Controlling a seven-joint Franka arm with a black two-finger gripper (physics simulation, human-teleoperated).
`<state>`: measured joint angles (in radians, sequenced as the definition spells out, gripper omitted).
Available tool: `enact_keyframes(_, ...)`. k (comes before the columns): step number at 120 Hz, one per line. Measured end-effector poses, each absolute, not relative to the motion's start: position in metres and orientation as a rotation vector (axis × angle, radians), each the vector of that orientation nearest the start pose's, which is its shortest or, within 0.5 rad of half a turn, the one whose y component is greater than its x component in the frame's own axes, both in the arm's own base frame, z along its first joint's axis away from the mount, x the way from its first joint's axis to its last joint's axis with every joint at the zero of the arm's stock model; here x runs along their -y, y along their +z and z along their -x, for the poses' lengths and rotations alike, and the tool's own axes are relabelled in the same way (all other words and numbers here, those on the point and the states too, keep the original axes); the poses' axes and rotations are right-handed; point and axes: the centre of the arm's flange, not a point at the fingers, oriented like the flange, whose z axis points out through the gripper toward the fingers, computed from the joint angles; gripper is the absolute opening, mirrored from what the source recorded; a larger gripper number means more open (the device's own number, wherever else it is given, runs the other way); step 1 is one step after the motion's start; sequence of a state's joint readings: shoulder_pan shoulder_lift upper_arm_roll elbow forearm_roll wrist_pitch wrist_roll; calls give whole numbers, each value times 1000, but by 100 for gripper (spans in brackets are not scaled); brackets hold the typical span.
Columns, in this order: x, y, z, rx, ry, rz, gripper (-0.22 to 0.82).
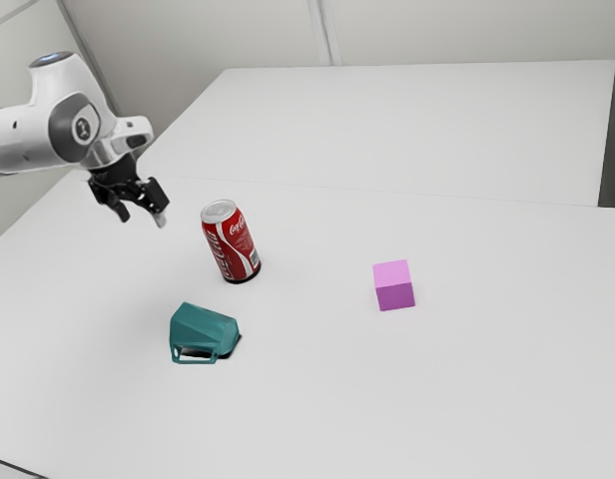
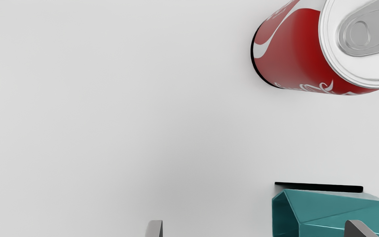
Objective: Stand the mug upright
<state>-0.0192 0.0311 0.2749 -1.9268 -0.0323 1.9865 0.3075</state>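
Observation:
The teal faceted mug (image 1: pixel 202 327) lies on its side on the table in the exterior view, its handle toward the near edge. My gripper (image 1: pixel 145 216) hangs above the table at the exterior view's left, away from the mug and higher than it. In the wrist view, the mug (image 2: pixel 341 210) shows its dark opening, and one fingertip overlaps part of its body. The gripper (image 2: pixel 253 227) is open, its fingertips wide apart with nothing held between them. The mug's handle is hidden in the wrist view.
A red soda can (image 1: pixel 231 242) stands upright behind the mug, close to my gripper; the wrist view has the can (image 2: pixel 294 49) too. A pink-purple cube (image 1: pixel 393 286) sits farther toward the exterior view's right on the white table (image 1: pixel 487 399).

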Motion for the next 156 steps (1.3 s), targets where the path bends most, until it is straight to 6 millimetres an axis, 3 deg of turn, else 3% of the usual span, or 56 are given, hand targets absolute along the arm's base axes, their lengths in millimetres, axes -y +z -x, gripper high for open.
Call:
enact_keyframes(23, -119, 470, -527, -99, -69, 3205, 60)
enact_keyframes(40, -152, 444, -497, 54, -37, 3305, 60)
enact_keyframes(49, -158, 431, -487, 99, -19, 3359, 60)
enact_keyframes(72, -149, 408, -483, 92, 26, 3485, 60)
enact_keyframes(94, -160, 387, -475, 136, 64, 3574, 60)
enact_keyframes(112, -165, 355, -466, 188, 125, 3650, 60)
enact_keyframes(156, -165, 306, -471, 219, 78, 3839, 60)
